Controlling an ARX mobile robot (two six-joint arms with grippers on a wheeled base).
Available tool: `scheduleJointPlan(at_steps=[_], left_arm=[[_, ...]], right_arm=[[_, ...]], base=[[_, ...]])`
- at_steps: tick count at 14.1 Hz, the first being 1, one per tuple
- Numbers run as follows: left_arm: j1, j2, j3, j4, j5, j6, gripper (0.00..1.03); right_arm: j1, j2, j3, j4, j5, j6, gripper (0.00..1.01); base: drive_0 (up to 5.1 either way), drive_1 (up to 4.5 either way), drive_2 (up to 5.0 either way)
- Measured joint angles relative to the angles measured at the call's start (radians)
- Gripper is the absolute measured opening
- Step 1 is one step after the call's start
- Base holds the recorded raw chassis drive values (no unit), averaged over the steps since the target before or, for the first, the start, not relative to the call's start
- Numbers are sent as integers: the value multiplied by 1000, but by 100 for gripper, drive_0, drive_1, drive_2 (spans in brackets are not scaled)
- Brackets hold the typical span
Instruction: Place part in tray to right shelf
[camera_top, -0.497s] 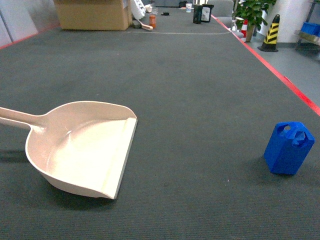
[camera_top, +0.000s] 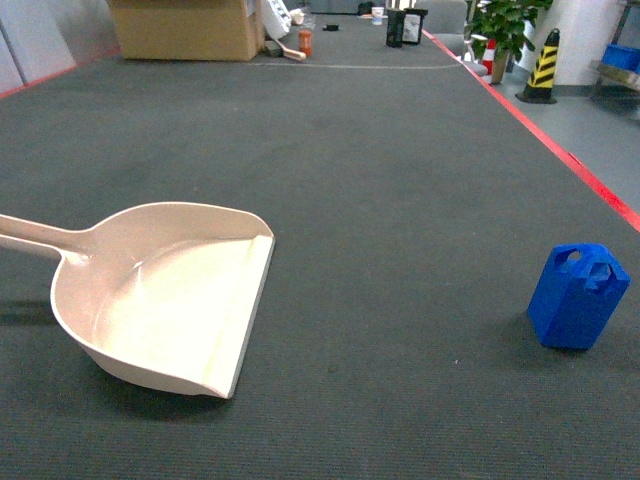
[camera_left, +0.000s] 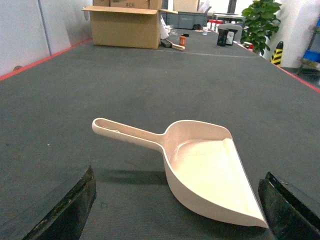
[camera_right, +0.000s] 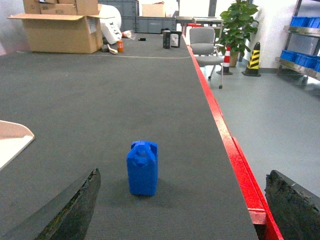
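- Dark grey carpeted surface (camera_top: 380, 180) runs long and wide, red edge strip (camera_right: 235, 155) down its right side; cardboard box (camera_top: 185, 28) at the far end, potted plant (camera_right: 239, 22) and a striped cone beyond the strip.
- Part (camera_top: 578, 296): bright blue, jerrycan-shaped, standing upright near the right edge, handle hole at top. Nothing touches it.
- Tray (camera_top: 165, 295): cream scoop, well apart from the part on the left, flat lip facing right toward the part, long handle (camera_left: 127, 131) reaching away to the left. Nothing in it.
- Right shelf: metal, with blue bins, seen at the right of the right wrist view and top right of the head view.
- Right gripper (camera_right: 182, 210): only the two dark fingertips (camera_right: 75, 210) show at the bottom corners of its wrist view, spread wide, holding nothing. The part sits ahead of them, a little left of centre between them.
- Left gripper (camera_left: 175, 210): fingertips (camera_left: 70, 210) likewise spread wide at the frame corners, touching nothing. Tray lies ahead, bowl nearer the right finger, handle nearer the left.
- Neither arm shows in the head view.
- Judgement: task barely begun; step in hand is likely the right arm's approach to the part.
- To do it well: shift slightly left to centre the block between the fingers, come down over its flat sides rather than the chamfered corners, and close squarely so the block does not tip or skid on the carpet toward the edge strip.
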Motion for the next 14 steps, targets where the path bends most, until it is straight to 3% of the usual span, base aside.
scheduleJointPlan(at_steps=[14], left_arm=[[0,0,0,0,0,0,98]], right_arm=[[0,0,0,0,0,0,98]], base=[[0,0,0]])
